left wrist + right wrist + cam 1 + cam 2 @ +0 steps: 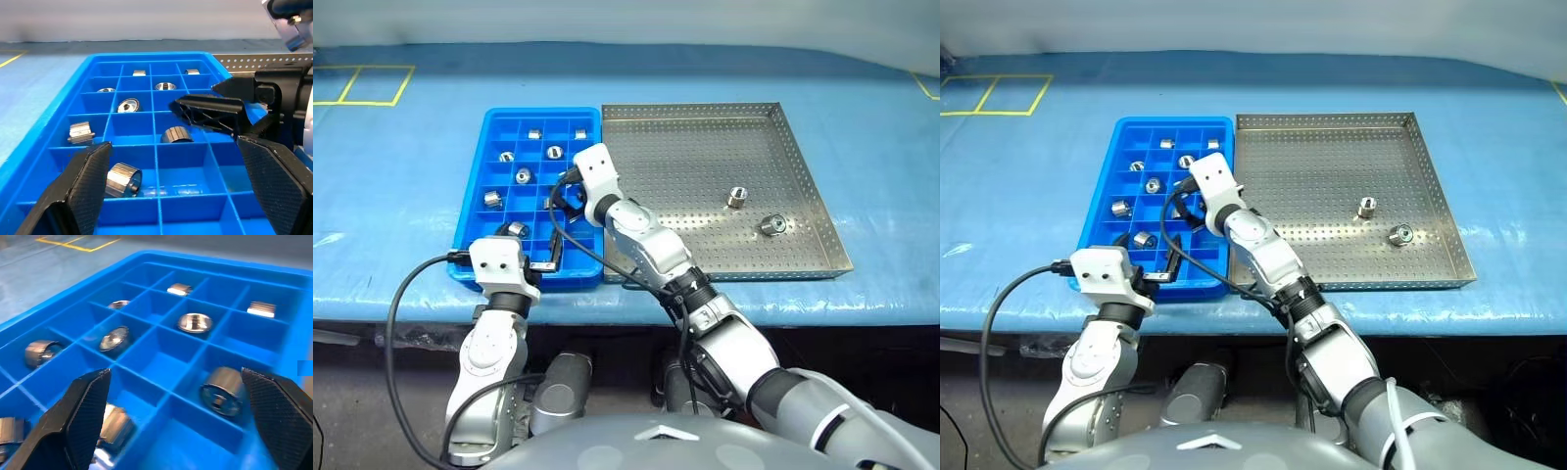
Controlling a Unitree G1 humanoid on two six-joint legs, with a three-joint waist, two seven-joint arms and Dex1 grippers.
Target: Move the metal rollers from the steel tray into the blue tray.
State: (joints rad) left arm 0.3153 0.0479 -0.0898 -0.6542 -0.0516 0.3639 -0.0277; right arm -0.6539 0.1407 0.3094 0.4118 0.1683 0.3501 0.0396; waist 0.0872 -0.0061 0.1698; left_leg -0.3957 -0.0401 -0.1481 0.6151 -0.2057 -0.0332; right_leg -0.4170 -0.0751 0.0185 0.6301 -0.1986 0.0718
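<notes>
The blue tray [475, 220] lies left of the steel tray [705, 147], their sides touching. Two metal rollers [737, 197] [773, 224] rest on the steel tray's perforated floor, near its right side. Several more rollers sit in separate compartments of the blue tray. My right gripper [174, 375] hovers open and low over the blue tray's right columns. One roller [222, 389] lies loose in the compartment below, between its fingers. My left gripper [181, 196] stands open and empty at the blue tray's near edge, level with a roller [123, 180] in the front rows.
Both trays sit on a blue-covered table [391, 196] with yellow tape marks [372, 86] at the far left. My right arm [646, 245] crosses the steel tray's near left corner. A black cable [411, 284] hangs from my left wrist past the table's front edge.
</notes>
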